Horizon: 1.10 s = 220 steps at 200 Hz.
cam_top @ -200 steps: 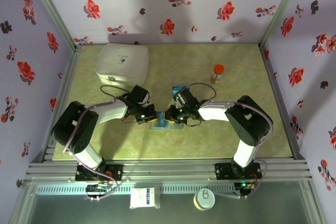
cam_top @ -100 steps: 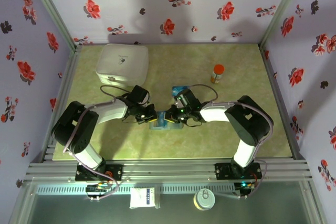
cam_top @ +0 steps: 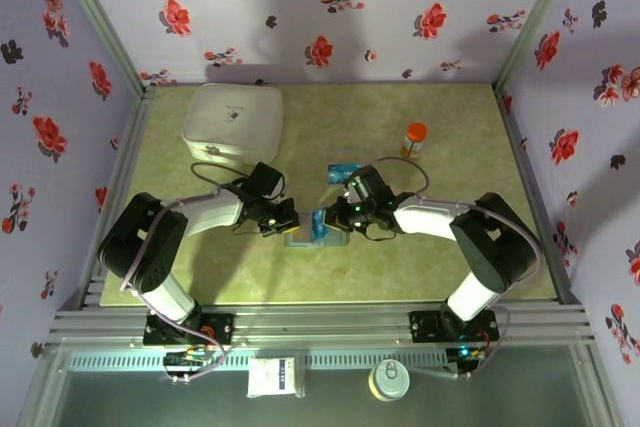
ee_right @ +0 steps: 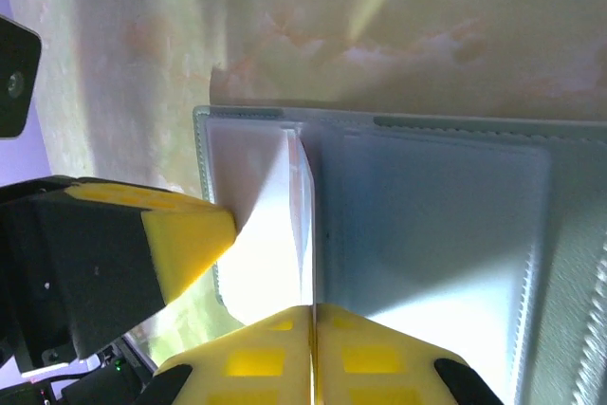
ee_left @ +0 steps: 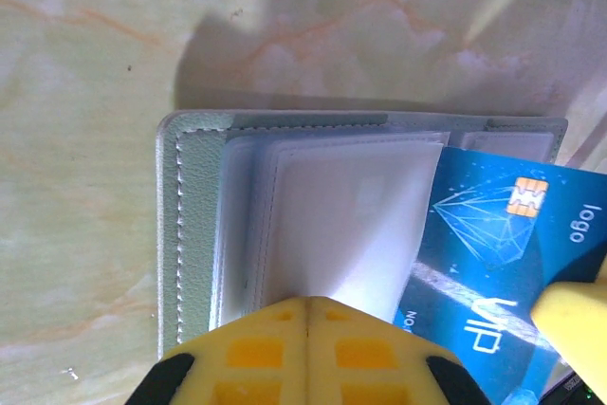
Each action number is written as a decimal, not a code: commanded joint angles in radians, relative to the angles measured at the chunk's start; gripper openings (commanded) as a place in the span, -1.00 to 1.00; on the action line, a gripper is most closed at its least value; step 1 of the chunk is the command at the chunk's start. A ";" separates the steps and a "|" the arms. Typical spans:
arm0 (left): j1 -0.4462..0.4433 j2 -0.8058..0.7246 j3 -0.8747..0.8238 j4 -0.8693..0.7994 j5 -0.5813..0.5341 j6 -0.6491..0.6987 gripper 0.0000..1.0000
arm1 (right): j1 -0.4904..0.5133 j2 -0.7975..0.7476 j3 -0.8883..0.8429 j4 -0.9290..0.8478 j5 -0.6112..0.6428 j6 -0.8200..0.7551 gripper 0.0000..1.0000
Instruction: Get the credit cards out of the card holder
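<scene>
**Top external view.** The card holder [cam_top: 300,239] lies open at table centre, at 5 o'clock from the white box [cam_top: 232,125]. The left gripper [cam_top: 289,219] meets it from 9 o'clock and the right gripper [cam_top: 323,222] from 3 o'clock. These opposed holds probably let one arm anchor the holder while the other extracts. A loose blue card [cam_top: 345,171] lies flat at 12 o'clock from the right gripper. The fingertips are too small to resolve here.

**Left wrist view.** The left fingers are pressed together on a clear sleeve [ee_left: 351,215], which pins the holder down. A blue credit card [ee_left: 493,244] sticks out of the holder toward 3 o'clock, and the frame cuts off its far end.

**Right wrist view.** The right fingers are closed on a thin sheet seen edge-on. This is judged to be the blue credit card, but its face is hidden.
</scene>
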 commanded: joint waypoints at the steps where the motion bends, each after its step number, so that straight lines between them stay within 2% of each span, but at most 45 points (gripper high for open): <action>1: -0.005 -0.006 0.020 -0.056 -0.028 0.018 -1.00 | -0.009 -0.048 0.013 -0.103 0.035 -0.065 -0.82; 42: -0.005 -0.026 0.047 -0.068 -0.023 0.021 -1.00 | -0.014 -0.085 0.084 -0.251 0.069 -0.161 -0.88; 72: -0.004 -0.046 0.065 -0.071 -0.021 0.018 -1.00 | -0.022 -0.097 0.158 -0.391 0.100 -0.293 -0.90; 131: -0.004 -0.080 0.073 -0.075 -0.029 0.016 -1.00 | -0.024 -0.043 0.382 -0.755 0.245 -0.814 -0.97; 182: 0.000 -0.124 0.032 -0.078 -0.038 0.011 -1.00 | -0.022 -0.010 0.500 -0.922 0.379 -1.354 -1.00; 220: 0.009 -0.136 0.028 -0.092 -0.042 0.018 -1.00 | -0.027 0.065 0.595 -0.986 0.485 -1.563 -1.00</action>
